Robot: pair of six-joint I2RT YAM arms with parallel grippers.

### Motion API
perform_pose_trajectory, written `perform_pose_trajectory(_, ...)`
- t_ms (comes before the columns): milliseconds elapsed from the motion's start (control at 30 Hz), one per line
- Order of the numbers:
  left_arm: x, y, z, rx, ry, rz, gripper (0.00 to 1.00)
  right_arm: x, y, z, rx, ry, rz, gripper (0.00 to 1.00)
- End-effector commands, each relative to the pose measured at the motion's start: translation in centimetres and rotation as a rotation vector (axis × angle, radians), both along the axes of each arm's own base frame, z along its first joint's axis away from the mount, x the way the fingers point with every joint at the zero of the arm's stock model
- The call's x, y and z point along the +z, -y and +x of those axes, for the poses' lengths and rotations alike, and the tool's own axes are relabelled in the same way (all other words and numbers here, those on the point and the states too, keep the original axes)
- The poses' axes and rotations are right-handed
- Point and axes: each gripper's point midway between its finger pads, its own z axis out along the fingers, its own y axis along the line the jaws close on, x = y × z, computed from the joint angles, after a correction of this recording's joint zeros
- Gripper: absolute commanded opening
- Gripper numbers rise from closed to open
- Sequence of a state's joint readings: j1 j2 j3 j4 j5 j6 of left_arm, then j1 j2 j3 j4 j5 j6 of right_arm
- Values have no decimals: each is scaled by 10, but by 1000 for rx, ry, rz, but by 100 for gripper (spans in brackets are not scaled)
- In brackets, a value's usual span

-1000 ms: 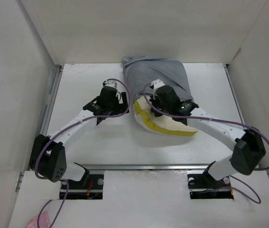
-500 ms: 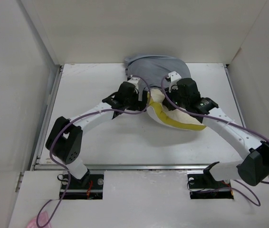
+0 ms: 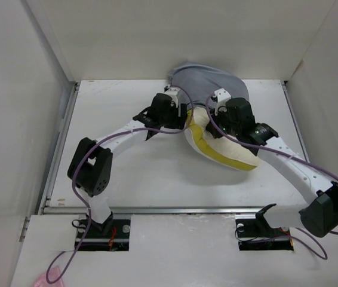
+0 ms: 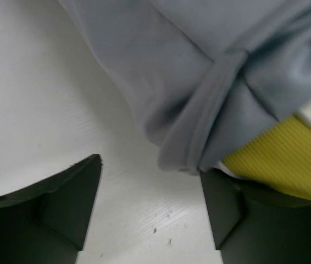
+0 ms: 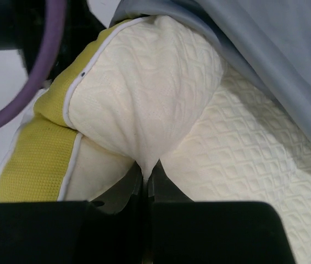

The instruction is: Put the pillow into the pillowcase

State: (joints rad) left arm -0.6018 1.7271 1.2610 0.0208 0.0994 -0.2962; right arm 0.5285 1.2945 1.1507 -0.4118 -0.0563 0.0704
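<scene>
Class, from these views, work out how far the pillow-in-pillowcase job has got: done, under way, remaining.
Done: the far end of the pillow lies inside the pillowcase. In hand: the right tool is shut on a fold of the pillow, and the left tool stands open at the pillowcase hem. Left: the near end with its yellow band is uncovered.

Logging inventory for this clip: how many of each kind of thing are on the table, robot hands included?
pillow: 1
pillowcase: 1
robot hands: 2 (left hand, right hand)
Total: 4
</scene>
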Motion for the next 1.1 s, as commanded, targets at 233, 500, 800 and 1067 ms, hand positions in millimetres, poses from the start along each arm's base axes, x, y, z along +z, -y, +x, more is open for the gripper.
perform_pose_trajectory(233, 67, 40, 42, -97, 193, -166, 0, 39, -5, -2, 18, 101, 88, 0)
perform_pose_trajectory(500, 102, -1, -2, -13, 301, -218, 0, 22, 14, 22, -159, 113, 48, 0)
perform_pose_trajectory(800, 104, 6, -79, -123, 246, -198, 0, 61, 29, 60, -348, 271, 132, 0)
perform_pose_trajectory(1067, 106, 8, -132, -161, 193, -166, 0, 100, 41, 99, -662, 549, 264, 0)
